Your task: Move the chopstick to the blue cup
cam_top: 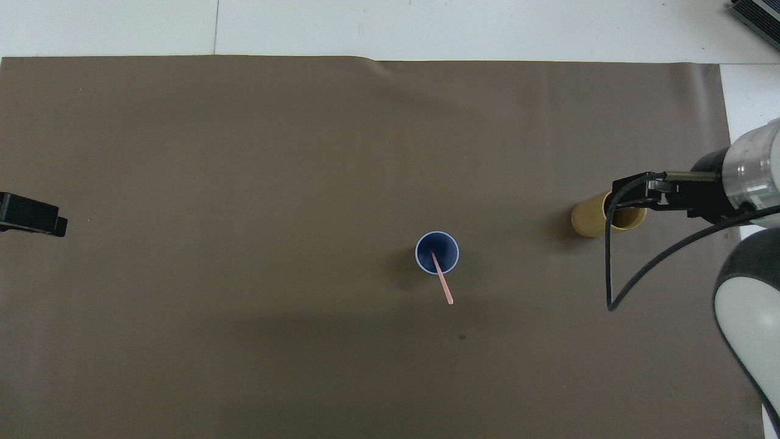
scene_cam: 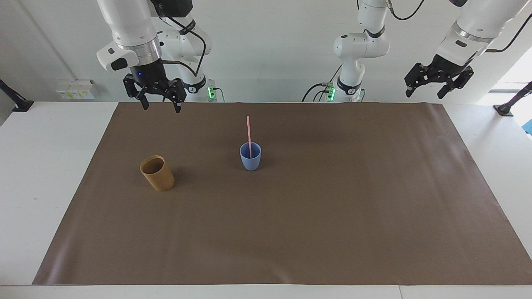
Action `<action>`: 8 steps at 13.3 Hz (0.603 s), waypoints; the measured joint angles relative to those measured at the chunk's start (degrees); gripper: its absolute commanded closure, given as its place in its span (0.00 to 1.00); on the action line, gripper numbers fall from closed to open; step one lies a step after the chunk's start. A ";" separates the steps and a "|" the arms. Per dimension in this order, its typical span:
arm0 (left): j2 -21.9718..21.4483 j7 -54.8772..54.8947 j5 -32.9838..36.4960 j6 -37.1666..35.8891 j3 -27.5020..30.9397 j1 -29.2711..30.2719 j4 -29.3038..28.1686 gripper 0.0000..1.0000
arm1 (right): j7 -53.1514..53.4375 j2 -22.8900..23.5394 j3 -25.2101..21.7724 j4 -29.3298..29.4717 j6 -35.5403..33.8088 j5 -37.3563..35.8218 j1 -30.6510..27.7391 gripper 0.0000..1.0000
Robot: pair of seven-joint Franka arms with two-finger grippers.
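Note:
The pale-pink chopstick [scene_cam: 248,133] [cam_top: 442,280] stands in the blue cup [scene_cam: 250,156] [cam_top: 437,252] near the middle of the brown mat, leaning toward the robots. High over the mat's edge at the right arm's end hangs my right gripper [scene_cam: 160,106] [cam_top: 634,196], open and empty, well clear of the blue cup. My left gripper [scene_cam: 426,92] [cam_top: 30,216] waits raised at the left arm's end, open, holding nothing.
A tan-brown cup [scene_cam: 157,172] [cam_top: 594,218] stands upright on the brown mat [scene_cam: 291,232] toward the right arm's end, partly covered by the right gripper in the overhead view. White table [scene_cam: 37,166] surrounds the mat.

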 measured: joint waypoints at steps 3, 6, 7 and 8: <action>0.00 0.00 0.00 0.00 0.00 0.00 0.00 0.00 | -1.40 0.11 -0.24 -0.01 -1.26 0.09 -0.75 0.00; 0.00 0.00 0.00 0.00 0.00 0.00 0.00 0.00 | -3.08 0.11 -0.27 -0.25 -1.45 0.13 -1.37 0.00; 0.00 0.00 0.00 0.00 0.00 0.00 0.00 0.00 | -3.13 0.10 -0.27 -0.36 -1.46 0.28 -1.37 0.00; 0.00 0.00 0.00 0.00 0.00 0.00 0.00 0.00 | -3.13 0.10 -0.27 -0.48 -1.46 0.67 -1.40 0.00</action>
